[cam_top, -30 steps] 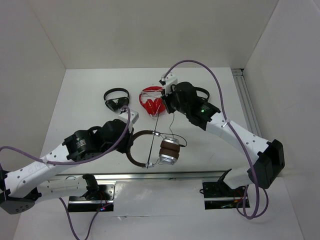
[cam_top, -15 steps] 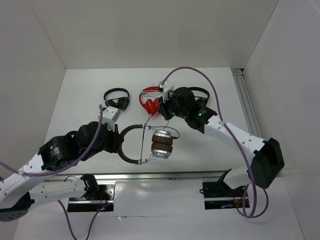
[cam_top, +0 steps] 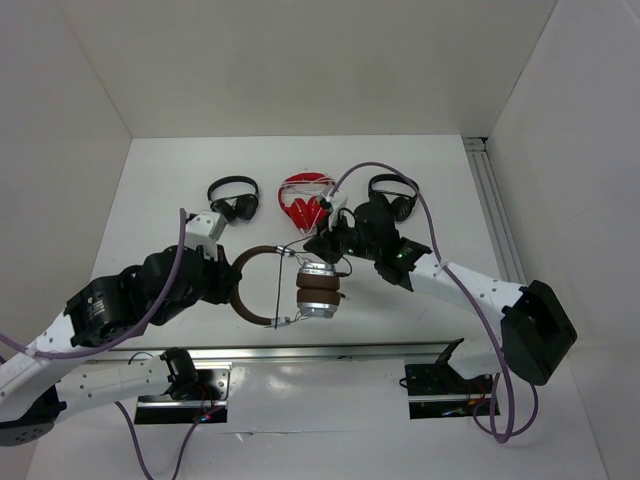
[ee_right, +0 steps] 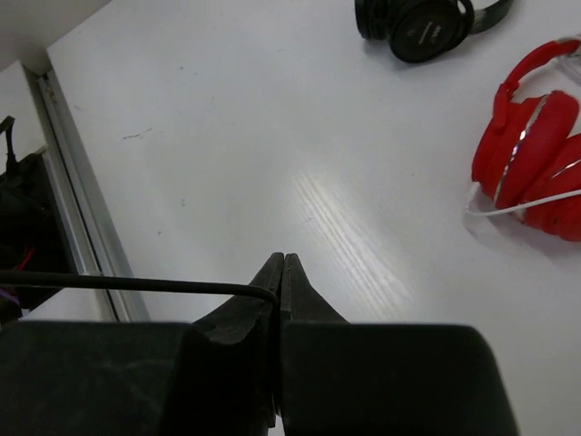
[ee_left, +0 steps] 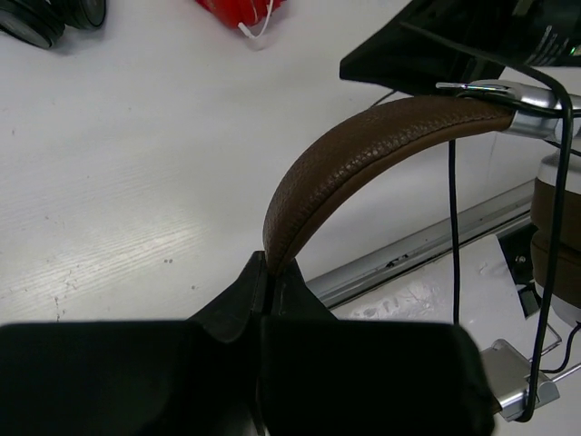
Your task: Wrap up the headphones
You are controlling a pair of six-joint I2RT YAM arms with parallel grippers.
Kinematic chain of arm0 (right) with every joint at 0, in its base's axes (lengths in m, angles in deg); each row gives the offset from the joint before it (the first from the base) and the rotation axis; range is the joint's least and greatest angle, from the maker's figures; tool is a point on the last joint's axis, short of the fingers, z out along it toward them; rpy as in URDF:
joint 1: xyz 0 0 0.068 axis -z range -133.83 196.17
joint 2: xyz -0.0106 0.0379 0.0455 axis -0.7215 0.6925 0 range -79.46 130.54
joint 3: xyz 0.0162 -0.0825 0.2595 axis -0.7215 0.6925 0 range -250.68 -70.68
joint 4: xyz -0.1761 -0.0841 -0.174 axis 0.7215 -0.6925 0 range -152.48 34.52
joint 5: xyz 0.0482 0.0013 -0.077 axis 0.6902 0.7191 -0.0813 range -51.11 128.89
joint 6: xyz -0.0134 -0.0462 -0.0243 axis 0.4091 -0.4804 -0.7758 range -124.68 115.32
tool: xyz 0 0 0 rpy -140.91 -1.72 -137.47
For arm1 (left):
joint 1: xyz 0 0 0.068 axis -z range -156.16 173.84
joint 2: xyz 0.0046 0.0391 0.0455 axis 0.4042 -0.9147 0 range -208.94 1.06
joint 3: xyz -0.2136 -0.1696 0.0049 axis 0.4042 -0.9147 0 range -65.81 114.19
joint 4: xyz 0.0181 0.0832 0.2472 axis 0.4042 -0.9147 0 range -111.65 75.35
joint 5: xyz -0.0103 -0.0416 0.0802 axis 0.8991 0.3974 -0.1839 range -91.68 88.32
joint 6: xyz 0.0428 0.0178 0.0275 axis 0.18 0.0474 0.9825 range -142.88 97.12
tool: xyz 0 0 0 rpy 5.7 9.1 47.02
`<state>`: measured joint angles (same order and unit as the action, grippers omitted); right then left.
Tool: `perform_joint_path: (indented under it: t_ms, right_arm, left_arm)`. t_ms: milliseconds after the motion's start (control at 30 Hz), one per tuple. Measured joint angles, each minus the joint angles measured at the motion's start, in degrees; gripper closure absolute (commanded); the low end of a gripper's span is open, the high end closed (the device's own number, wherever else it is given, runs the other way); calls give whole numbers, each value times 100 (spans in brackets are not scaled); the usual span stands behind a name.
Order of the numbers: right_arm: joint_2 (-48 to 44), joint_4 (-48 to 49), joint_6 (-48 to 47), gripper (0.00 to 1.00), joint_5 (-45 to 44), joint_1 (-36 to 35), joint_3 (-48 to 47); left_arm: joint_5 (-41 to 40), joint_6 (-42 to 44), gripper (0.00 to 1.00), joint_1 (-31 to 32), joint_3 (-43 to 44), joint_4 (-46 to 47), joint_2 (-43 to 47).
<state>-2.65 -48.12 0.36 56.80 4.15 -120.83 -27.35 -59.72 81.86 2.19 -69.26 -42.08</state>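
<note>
So the left fingers (ee_left: 259, 282) are pinched shut on the brown headband (ee_left: 363, 150) of the headphones (cam_top: 318, 292), which sit between both arms over the white surface (cam_top: 180, 170), just this side of a red pair (cam_top: 305, 205), while the right fingers (ee_right: 272, 272) are clamped tight on the thin dark cable (ee_right: 136, 283).
</note>
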Motion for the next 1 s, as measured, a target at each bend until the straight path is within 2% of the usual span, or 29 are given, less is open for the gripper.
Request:
perform_joint_path:
  t_ms: [467, 733, 1000]
  right_arm:
    - [374, 2618, 1147, 98, 619, -385, 1209]
    - [544, 3641, 1650, 94, 726, -494, 1471]
    - [1198, 4513, 2081, 94, 863, -498, 1694]
  left_arm:
    - [-498, -442, 100, 22, -2, 286, -94]
    - [-579, -699, 100, 28, -63, 638, -92]
    - [-817, -1008, 100, 31, -66, 732, -35]
